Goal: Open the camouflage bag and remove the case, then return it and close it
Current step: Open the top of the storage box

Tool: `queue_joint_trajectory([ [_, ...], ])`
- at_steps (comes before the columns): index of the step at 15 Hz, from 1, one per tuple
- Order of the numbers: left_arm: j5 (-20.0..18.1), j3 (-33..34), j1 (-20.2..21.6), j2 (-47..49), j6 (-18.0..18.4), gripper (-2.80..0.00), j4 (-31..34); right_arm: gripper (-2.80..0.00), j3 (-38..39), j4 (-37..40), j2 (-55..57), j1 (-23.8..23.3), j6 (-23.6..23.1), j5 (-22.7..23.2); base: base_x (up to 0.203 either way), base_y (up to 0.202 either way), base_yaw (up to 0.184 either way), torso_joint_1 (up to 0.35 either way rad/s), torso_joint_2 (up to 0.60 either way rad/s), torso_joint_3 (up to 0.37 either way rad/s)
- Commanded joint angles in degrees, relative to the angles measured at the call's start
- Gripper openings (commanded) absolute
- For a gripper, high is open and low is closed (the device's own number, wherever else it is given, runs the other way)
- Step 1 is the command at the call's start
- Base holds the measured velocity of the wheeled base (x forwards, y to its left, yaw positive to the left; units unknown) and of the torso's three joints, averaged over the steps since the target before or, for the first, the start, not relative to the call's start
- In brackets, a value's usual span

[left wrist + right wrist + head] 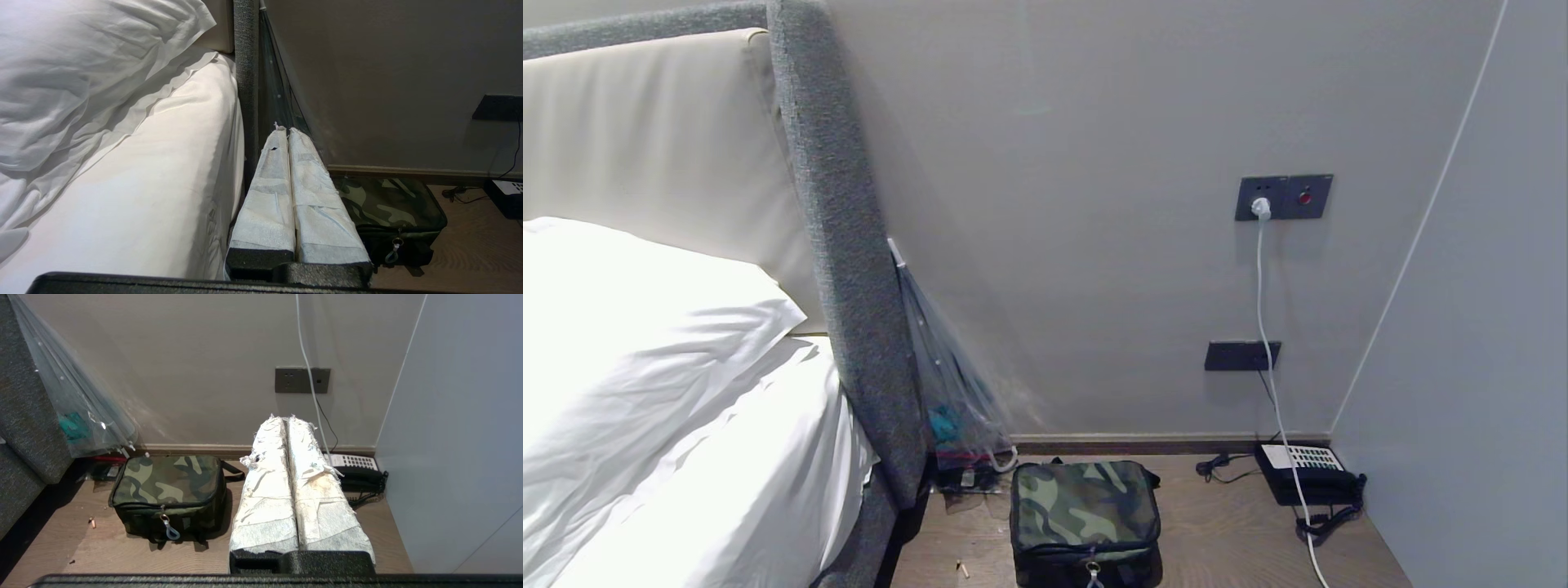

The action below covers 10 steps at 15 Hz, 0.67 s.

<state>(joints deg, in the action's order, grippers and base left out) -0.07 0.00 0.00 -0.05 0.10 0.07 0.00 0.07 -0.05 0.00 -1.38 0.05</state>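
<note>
On the wooden floor (1225, 531), between bed and wall corner: camouflage bag (1085, 506), zipped, puller facing the robot.
Beside bag: clear-wrapped umbrella (947, 384) leaning on the headboard (849, 269); telephone (1311, 474) toward the corner.
Left hand (284, 130): wrapped fingers pressed together, empty, raised near the mattress edge.
Right hand (286, 418): fingers pressed together, empty, raised between bag and telephone.

You are in a hotel-style bedroom: a bed (686, 457) with white pillow (629, 310) and padded headboard (841, 245); beside the headboard, wall sockets (1284, 197) and a corded telephone (1311, 474) on the wooden floor (1225, 539).
</note>
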Motion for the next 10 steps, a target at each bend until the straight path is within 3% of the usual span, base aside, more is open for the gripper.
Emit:
queue_joint_trajectory([
  [1,-0.01,0.0,0.0,0.05,0.07,-2.8,0.09,-2.8,0.0,0.01,0.05,0.0,-0.03,0.04,0.0,0.0,0.0,0.0,0.0,0.0],
  [5,0.07,-0.09,0.0,0.05,0.52,-2.8,0.1,-2.8,0.0,0.01,0.05,0.0,-0.03,0.04,0.0,0.0,0.0,0.002,0.0,-0.02],
  [10,0.07,-0.09,0.03,0.23,0.25,-2.8,0.19,-2.8,0.0,0.01,0.05,0.0,-0.03,0.04,0.0,0.0,0.0,0.001,0.0,-0.173],
])
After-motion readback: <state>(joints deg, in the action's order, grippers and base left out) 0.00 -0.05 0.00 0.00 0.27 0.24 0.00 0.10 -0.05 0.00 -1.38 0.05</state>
